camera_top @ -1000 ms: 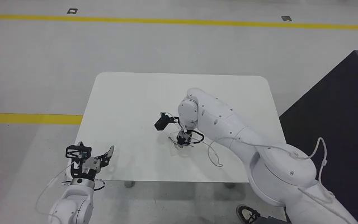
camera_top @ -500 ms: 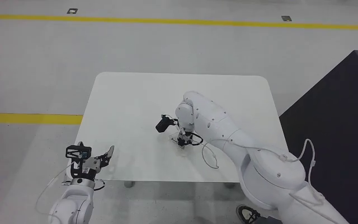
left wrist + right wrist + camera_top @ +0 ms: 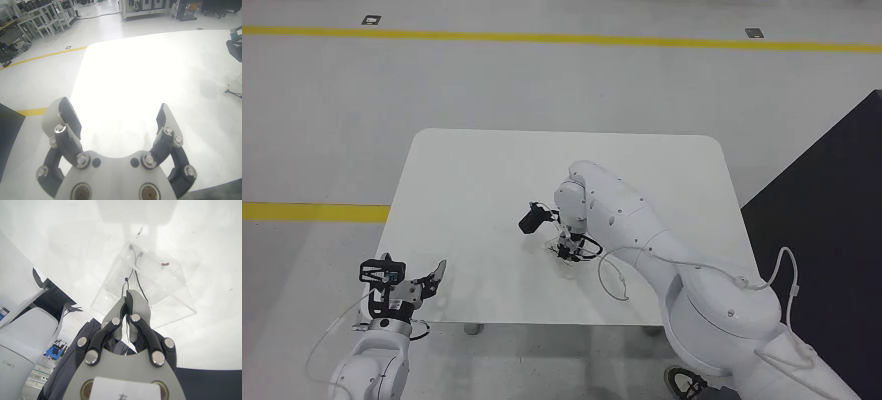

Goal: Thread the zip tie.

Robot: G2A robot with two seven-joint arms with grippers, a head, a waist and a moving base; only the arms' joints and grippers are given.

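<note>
Now my right gripper, mid-frame, pinches the thin black plastic zip tie near its head. It looks light, springy and probably slippery, while my left gripper gapes empty.

left gripper: fingers spread, arm tucked back | right gripper: pinched on zip tie, pointing down, arm extended

Smooth white shells are seen on the right arm, a thin pale cable is looped off it, and grey fingers, black ribbed pads, black links and silver screws are shown on the left gripper and right gripper.
</note>
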